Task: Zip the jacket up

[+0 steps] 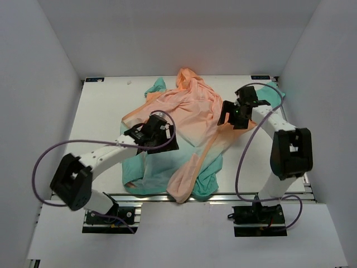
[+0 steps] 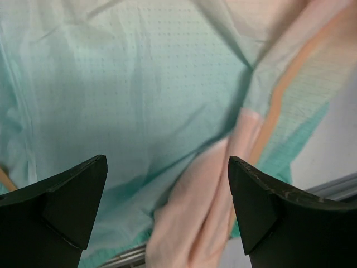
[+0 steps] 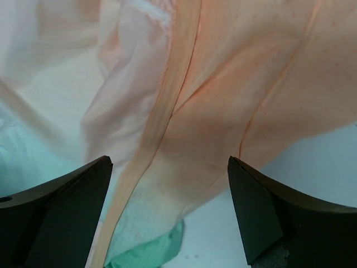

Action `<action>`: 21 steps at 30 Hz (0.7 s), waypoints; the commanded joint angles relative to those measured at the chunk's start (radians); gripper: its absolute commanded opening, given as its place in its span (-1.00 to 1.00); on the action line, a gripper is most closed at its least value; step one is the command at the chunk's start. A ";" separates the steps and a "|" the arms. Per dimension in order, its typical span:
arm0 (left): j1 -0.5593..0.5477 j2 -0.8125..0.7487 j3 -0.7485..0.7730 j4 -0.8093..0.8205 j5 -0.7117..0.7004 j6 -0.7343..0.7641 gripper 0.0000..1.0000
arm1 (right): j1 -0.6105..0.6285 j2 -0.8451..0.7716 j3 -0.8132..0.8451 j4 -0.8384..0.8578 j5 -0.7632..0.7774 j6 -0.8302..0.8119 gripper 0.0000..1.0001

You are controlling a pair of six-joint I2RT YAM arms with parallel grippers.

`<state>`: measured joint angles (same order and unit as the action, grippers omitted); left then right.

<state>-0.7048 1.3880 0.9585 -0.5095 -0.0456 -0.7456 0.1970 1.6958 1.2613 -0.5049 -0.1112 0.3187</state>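
Note:
The jacket (image 1: pixel 189 120) lies crumpled in the middle of the table, peach-orange at the top and teal-green toward the near edge. An orange zipper band (image 3: pixel 162 111) runs down its front, also seen in the left wrist view (image 2: pixel 279 95). My left gripper (image 1: pixel 167 134) hovers open over the jacket's teal left part (image 2: pixel 128 89), holding nothing. My right gripper (image 1: pixel 228 118) hovers open over the jacket's orange right edge (image 3: pixel 251 72), holding nothing.
The white table (image 1: pixel 106 106) is walled in by white panels on three sides. A metal rail (image 1: pixel 223 196) runs along the near edge, and the jacket's hem (image 1: pixel 184 192) hangs over it. A teal sleeve end (image 1: pixel 156 86) lies at the back.

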 commanded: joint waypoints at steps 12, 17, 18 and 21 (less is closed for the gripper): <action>0.143 0.474 0.213 0.126 0.285 0.124 0.96 | -0.226 0.413 0.280 0.019 -0.071 0.056 0.79; 0.148 0.690 0.420 0.088 0.335 0.161 0.96 | -0.290 0.557 0.481 -0.035 -0.076 -0.015 0.79; 0.151 0.713 0.456 0.083 0.342 0.169 0.96 | -0.297 0.571 0.513 -0.040 -0.071 -0.026 0.79; 0.156 0.788 0.615 0.020 0.320 0.199 0.96 | -0.311 0.605 0.663 -0.102 -0.110 -0.088 0.79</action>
<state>-0.5529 2.0914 1.4960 -0.4198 0.2890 -0.6025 -0.0994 2.2723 1.8305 -0.5339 -0.2237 0.3145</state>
